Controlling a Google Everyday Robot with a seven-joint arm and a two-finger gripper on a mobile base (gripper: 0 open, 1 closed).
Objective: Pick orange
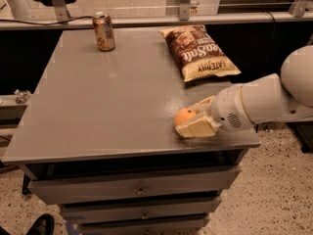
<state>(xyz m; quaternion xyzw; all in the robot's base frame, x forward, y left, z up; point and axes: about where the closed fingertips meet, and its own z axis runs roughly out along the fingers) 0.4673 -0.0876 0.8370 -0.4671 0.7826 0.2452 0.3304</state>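
The orange (183, 115), small and round, rests on the grey table (107, 111) near its front right edge. My gripper (188, 119) reaches in from the right on a white arm (259, 104) and is closing. Its cream fingers straddle the fruit: one finger (194, 129) lies in front of the orange and close against it, the other (203, 104) stands behind it. The orange's right side is hidden by the gripper's body.
A soda can (103, 31) stands at the table's back left. A brown chip bag (199, 51) lies at the back right, just beyond the arm. Drawers (139, 190) run below the tabletop, and the table's front edge is close to the orange.
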